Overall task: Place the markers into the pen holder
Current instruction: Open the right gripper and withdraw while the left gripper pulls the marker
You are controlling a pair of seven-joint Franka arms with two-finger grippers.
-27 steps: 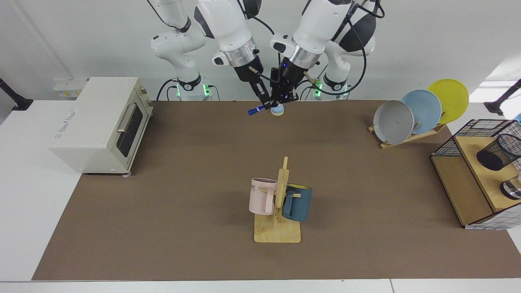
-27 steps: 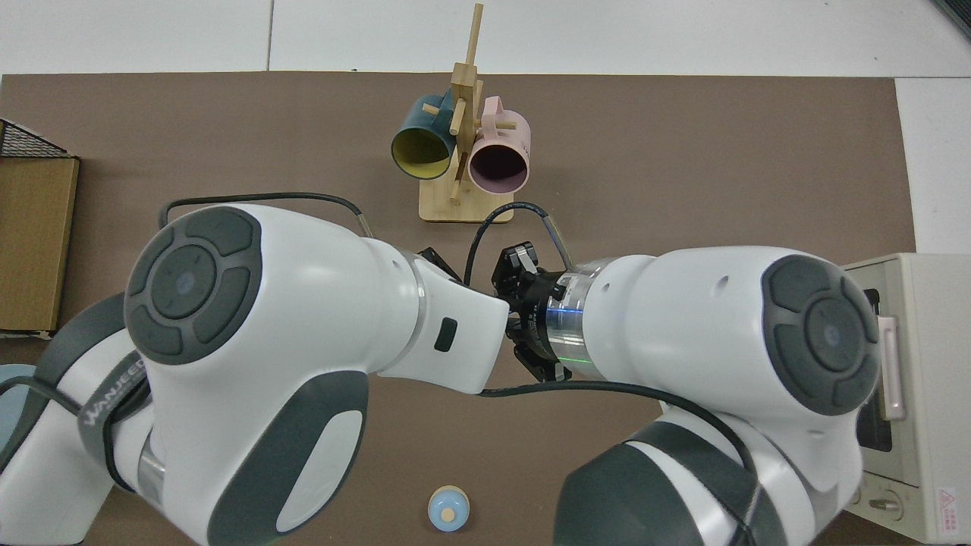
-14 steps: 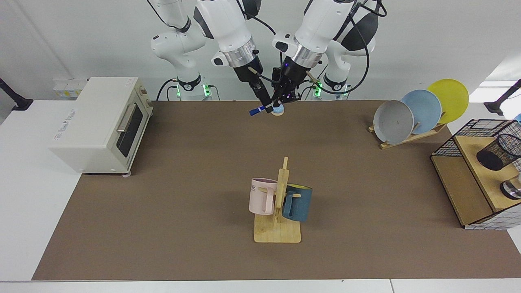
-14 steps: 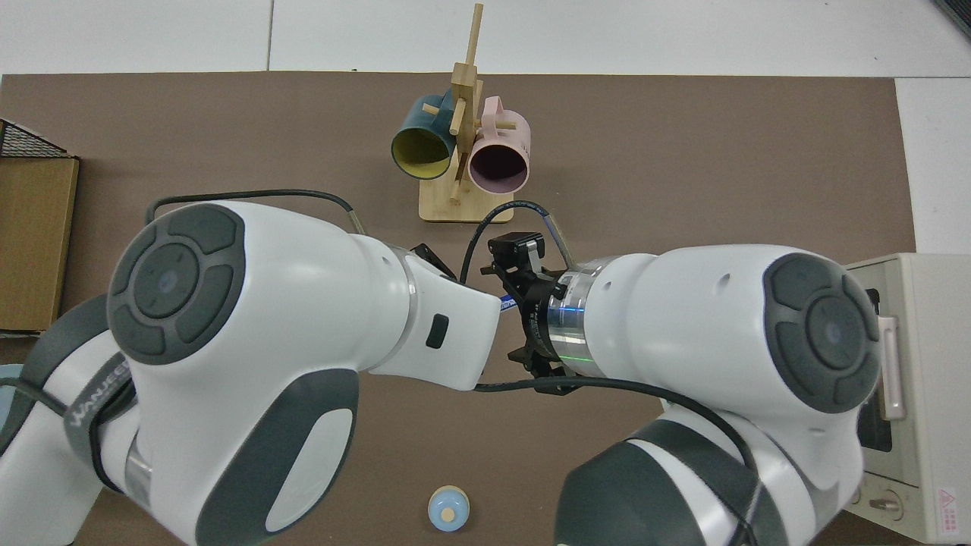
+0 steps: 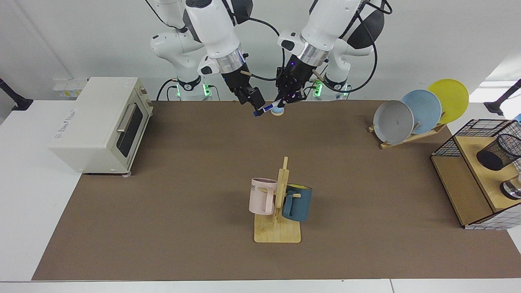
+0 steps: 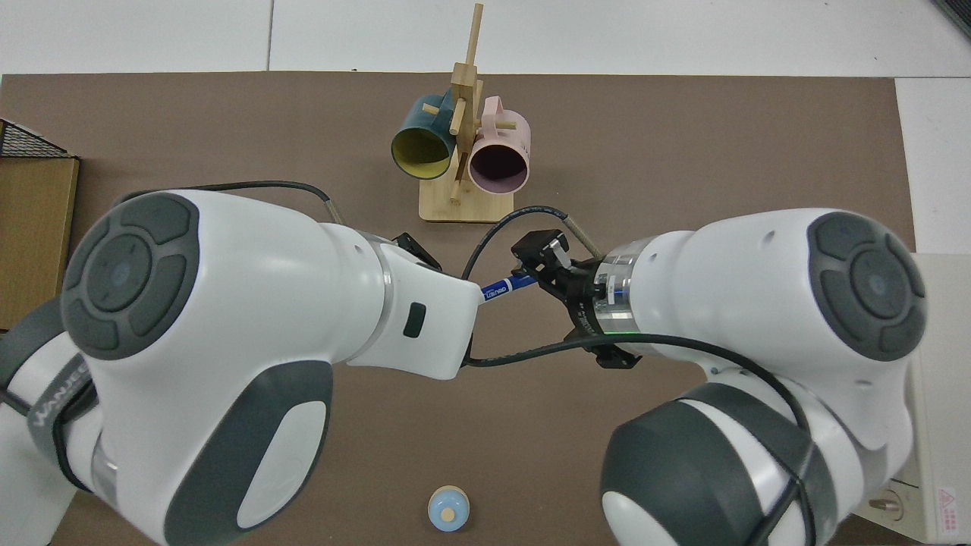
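The marker [image 5: 266, 108] hangs slanted above the far edge of the mat, blue cap low at the left. My left gripper [image 5: 283, 102] is shut on its upper end. Just left of it, my right gripper [image 5: 255, 99] stands open, right above the cap and not holding it. In the top view the marker [image 6: 504, 286] spans the gap between the two hands, beside the right gripper [image 6: 540, 262]. The left gripper is hidden there under its own arm. The pen holder [image 5: 498, 151], a black mesh cup, sits tilted on the shelf box at the far right.
A mesh-and-wood shelf box [image 5: 464, 183] also carries a shiny metal cylinder [image 5: 512, 189]. A plate rack [image 5: 419, 112] stands beside it. A mug rack [image 5: 279, 207] with two mugs is mid-mat, a toaster oven [image 5: 101, 124] at the left. A small blue knob [image 5: 278, 110] lies on the mat behind the grippers, nearer the robot's bases.
The right gripper, which held the marker, has let go and moved level to the view's left. The marker now stays with the left gripper, which has risen slightly.
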